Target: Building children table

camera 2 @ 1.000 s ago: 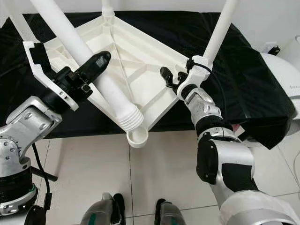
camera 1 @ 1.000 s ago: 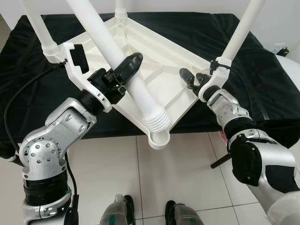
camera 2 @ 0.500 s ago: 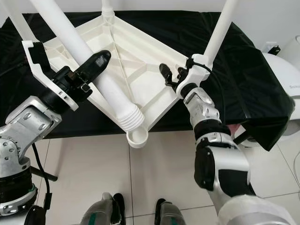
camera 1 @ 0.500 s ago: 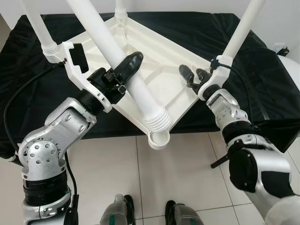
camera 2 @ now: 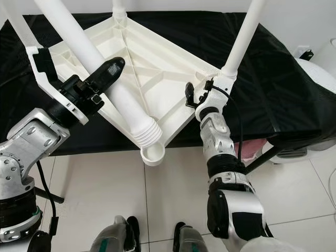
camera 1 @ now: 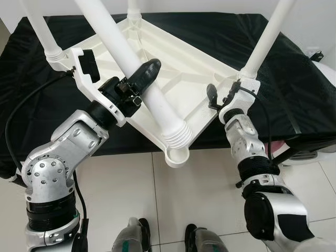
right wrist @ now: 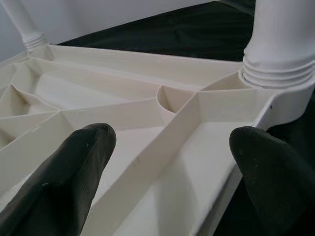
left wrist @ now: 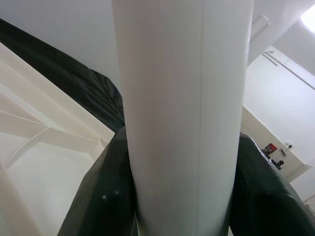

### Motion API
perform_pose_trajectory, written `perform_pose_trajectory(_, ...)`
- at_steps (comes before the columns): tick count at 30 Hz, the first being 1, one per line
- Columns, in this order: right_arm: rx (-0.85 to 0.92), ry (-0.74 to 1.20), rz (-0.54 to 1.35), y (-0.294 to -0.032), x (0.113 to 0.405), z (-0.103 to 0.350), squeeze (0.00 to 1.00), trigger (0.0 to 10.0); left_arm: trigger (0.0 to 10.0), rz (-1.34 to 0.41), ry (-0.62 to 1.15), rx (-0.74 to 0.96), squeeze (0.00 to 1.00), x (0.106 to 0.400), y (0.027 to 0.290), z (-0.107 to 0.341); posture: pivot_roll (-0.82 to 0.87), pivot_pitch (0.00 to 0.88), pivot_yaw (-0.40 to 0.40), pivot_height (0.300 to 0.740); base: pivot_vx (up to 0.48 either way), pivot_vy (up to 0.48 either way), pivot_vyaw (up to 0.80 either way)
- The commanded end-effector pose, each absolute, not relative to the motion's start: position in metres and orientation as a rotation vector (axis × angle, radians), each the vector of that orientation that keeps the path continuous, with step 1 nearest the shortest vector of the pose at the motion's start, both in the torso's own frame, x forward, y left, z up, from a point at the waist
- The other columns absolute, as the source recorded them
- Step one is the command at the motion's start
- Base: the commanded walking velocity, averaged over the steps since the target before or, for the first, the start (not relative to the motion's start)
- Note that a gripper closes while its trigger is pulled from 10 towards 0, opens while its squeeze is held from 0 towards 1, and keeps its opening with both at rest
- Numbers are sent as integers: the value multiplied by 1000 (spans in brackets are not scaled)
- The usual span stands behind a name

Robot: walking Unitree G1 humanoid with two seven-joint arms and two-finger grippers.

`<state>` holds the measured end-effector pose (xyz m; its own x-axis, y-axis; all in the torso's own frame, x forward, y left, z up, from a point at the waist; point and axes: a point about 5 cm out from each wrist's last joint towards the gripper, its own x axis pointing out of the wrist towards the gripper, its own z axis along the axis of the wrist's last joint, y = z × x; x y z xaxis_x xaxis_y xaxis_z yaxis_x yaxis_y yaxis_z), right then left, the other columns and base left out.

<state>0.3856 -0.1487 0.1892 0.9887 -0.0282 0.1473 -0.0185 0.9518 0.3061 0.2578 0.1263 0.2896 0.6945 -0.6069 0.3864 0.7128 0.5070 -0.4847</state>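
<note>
The white children's table top [camera 1: 184, 79] lies upside down on a black cloth. Three white legs stand in its corners: far left [camera 1: 39, 29], back [camera 1: 134, 8] and right [camera 1: 265, 39]. My left gripper [camera 1: 144, 79] is shut on the fourth leg [camera 1: 131, 58], which is tilted; its threaded end [camera 1: 176, 135] hangs just above the empty near-corner socket [camera 1: 177, 156]. In the left wrist view that leg [left wrist: 182, 113] sits between both fingers. My right gripper [camera 1: 217, 97] is open over the table's right edge, beside the right leg's base [right wrist: 280, 64], holding nothing.
The black cloth [camera 1: 299, 73] covers a low wide surface whose front edge runs behind the near socket. Pale tiled floor [camera 1: 199, 194] lies in front, with my feet [camera 1: 168, 239] at the bottom. A white rounded object [camera 2: 323, 73] stands at far right, something pink [camera 2: 252, 149] under the cloth's edge.
My right arm has swung inward and its gripper has slid down toward the table's right edge, closer to the right leg's base. The left gripper and its leg have stayed put.
</note>
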Motion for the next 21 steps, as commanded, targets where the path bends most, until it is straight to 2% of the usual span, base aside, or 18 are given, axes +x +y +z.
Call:
perform_pose_trajectory(1,301,-100,-33,-147,380,175,0,10000,10000,-825,-197,-658,0,251,125,293,16,186,-23,740,0,0,0)
perform_pose_trajectory(7,298,-78,-54,-140,371,165,0,10000,10000,-824,-198,-662,0,251,125,292,13,190,-23,740,0,0,0)
perform_pose_trajectory(14,369,29,-109,-118,357,153,0,10000,10000,-823,-197,-671,0,251,125,292,7,199,-22,740,0,0,0)
perform_pose_trajectory(21,341,74,-178,-108,354,158,0,10000,10000,-821,-199,-670,0,251,125,293,11,196,-21,740,0,0,0)
